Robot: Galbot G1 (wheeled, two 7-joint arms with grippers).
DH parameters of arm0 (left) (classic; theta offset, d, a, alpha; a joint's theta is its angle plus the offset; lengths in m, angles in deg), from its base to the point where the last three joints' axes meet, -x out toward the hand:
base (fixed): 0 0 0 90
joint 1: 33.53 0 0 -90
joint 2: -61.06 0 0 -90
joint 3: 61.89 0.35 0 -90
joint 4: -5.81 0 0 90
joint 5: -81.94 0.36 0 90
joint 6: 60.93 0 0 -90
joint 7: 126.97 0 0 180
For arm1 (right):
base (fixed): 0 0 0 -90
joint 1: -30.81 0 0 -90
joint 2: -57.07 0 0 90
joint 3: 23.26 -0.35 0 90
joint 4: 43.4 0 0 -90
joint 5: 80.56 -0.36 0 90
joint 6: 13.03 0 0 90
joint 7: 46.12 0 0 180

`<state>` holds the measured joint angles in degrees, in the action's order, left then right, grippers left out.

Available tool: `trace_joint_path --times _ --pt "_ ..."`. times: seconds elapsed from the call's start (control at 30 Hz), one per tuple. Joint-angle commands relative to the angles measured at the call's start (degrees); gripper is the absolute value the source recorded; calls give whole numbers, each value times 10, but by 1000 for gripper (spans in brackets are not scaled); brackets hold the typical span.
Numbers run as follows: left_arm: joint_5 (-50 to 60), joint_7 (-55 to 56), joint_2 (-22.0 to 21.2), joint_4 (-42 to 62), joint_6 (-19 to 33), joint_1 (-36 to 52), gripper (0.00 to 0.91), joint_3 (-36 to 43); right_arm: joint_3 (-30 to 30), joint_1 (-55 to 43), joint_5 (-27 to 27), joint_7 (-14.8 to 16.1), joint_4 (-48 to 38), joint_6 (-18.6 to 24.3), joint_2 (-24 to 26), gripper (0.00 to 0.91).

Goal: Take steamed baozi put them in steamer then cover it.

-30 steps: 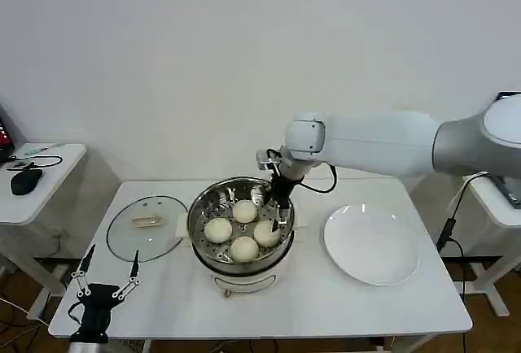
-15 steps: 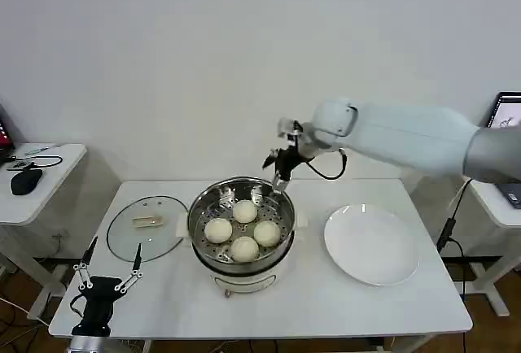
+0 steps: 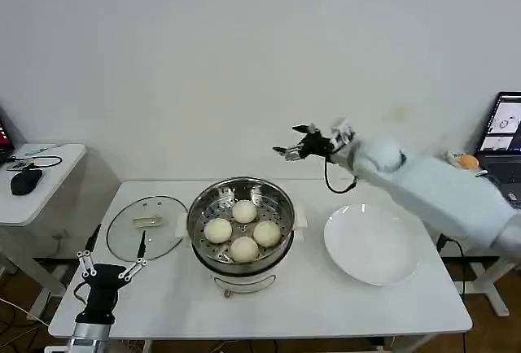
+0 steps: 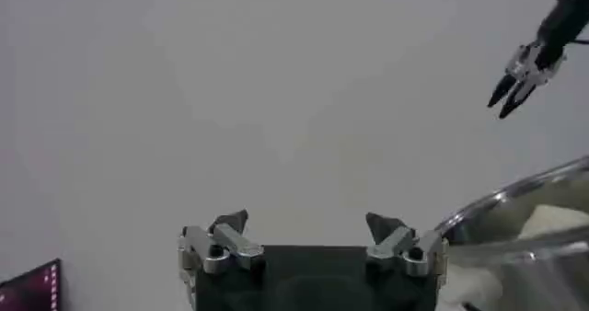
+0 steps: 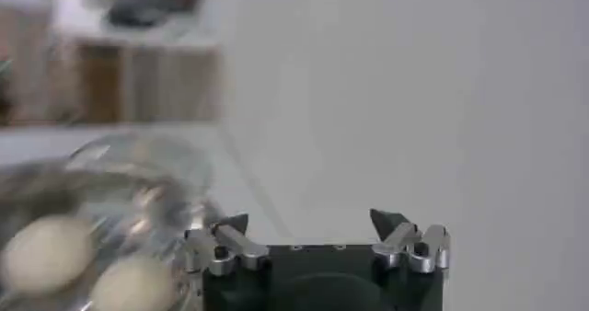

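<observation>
From the head view, all four buns point(image 3: 242, 232) sit in the steamer point(image 3: 241, 224) at mid-desk point(image 3: 326, 300). The glass lid point(image 3: 146, 227) lies flat just beside the steamer on the robot's left. The left gripper point(image 3: 111, 263) hovers at the desk's near left edge, jaws wide and empty, just short of the lid. The right gripper point(image 3: 292, 146) hangs high behind the steamer, jaws wide apart, empty.

Left wrist view: left jaws wide; the steamer's rim lies to the right.

Right wrist view: right jaws apart; buns point(image 5: 83, 267) below.

Covering likely falls to the nearer left arm.
</observation>
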<state>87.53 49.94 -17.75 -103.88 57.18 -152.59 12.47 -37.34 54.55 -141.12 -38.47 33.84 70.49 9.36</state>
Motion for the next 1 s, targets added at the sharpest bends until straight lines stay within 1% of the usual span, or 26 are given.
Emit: trace_joint_path --times 0.03,0.07,0.1,0.13,0.2,0.23,0.27,0.3,0.4,0.43,0.47,0.5,0.53,0.57,0.6,0.63,0.67,0.7,0.87,1.0 --pt "-1 1 1 -9 -9 6 907 5 -446 409 84 -198 128 111 53 907" --pt "-1 2 1 -11 -9 7 907 6 -450 426 97 -201 143 113 51 907" --pt "-1 2 2 -12 -9 8 907 7 -484 459 124 -202 161 119 47 907" --pt "-1 2 2 -13 -10 8 907 8 -499 482 135 -203 169 122 45 907" --pt "-1 2 3 -15 -10 8 907 9 -555 570 196 -210 201 132 27 907" --pt "-1 3 3 -16 -11 8 907 10 -572 586 209 -211 207 134 22 907" --pt "-2 3 3 -18 -11 8 907 10 -580 606 225 -218 216 135 14 907" --pt "-2 3 4 -21 -11 7 907 11 -616 646 256 -230 235 134 -4 907" --pt "-3 2 6 -23 -11 4 907 11 -645 700 281 -235 257 132 -31 907" --pt "-3 2 7 -23 -11 3 907 11 -655 731 317 -241 274 129 -47 907" --pt "-5 2 9 -23 -11 2 907 11 -666 757 330 -239 284 134 -60 907" --pt "-8 3 11 -23 -11 2 907 10 -669 763 332 -239 289 134 -66 907" --pt "-10 2 11 -24 -11 2 907 9 -679 794 346 -240 309 130 -92 907" --pt "-14 2 14 -24 -11 2 907 8 -683 822 358 -236 318 131 -107 907" --pt "-15 2 16 -24 -11 2 907 7 -684 828 363 -234 323 134 -115 907" --pt "-16 2 18 -24 -11 2 907 5 -687 853 385 -229 335 132 -132 907" --pt "-17 2 20 -24 -11 2 907 4 -688 865 389 -226 342 127 -143 907" --pt "-18 2 22 -24 -11 2 907 3 -688 880 405 -226 347 121 -154 907" --pt "-21 1 25 -24 -10 -1 907 1 -691 906 452 -226 346 128 -197 907" --pt "-22 -1 24 -30 -9 -10 907 1 -692 922 460 -222 353 136 -220 907"
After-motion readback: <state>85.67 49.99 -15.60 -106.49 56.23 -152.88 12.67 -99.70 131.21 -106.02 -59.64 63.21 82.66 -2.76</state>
